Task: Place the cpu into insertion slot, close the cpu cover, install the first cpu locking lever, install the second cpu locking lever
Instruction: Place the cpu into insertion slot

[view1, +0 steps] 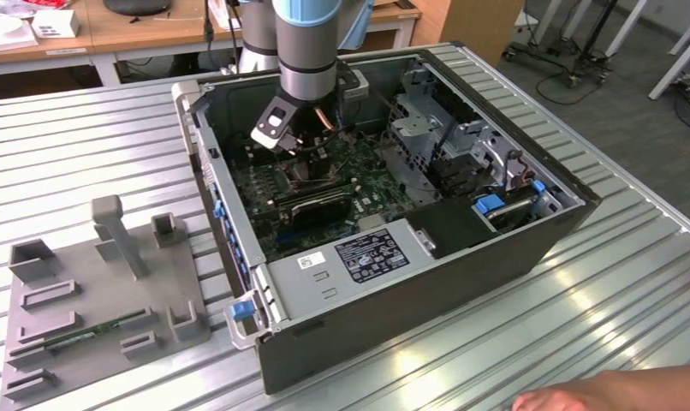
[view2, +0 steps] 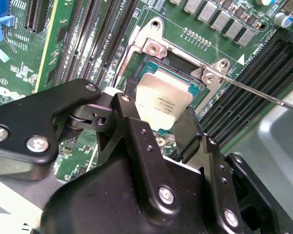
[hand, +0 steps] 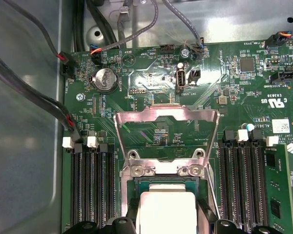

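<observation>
At the exterior view's left a grey fixture point(view1: 94, 282) lies well apart from the open computer case point(view1: 437, 282), into which the arm lowers its gripper point(view1: 305, 161) over the green board. In the second wrist view its fingers point(view2: 125, 105) clamp the cpu point(view2: 163, 97) by two opposite edges, level over the insertion slot point(view2: 175, 62), apparently to square it with the socket; whether it touches I cannot tell. In the first wrist view the cpu cover point(hand: 205, 117) is folded back on its hinge, so the slot is open for the chip.
</observation>
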Motion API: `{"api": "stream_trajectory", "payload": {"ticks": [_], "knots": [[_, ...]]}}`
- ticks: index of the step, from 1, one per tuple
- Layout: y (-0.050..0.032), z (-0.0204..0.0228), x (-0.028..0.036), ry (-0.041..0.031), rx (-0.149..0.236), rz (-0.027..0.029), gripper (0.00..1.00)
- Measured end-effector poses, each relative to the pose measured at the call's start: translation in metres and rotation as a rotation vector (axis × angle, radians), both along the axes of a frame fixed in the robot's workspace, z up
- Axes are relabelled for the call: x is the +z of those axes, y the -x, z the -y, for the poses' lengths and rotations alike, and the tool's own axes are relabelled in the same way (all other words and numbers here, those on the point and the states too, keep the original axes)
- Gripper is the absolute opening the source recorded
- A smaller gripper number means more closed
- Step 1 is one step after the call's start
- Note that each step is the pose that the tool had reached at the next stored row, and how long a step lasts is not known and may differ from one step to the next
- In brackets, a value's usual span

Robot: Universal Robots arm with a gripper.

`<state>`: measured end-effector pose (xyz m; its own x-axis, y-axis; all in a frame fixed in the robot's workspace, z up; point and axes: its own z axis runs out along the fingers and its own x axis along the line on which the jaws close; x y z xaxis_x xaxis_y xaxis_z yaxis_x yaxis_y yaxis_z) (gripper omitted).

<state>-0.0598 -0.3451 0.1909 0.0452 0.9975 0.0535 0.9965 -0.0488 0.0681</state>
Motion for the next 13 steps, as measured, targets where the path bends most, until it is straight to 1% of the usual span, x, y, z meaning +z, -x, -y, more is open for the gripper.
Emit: {"api": "stream_trajectory", "payload": {"ticks": [13], "knots": [[0.001,0.0,-0.0018,0.0001,0.004,0.0,0.54]]}}
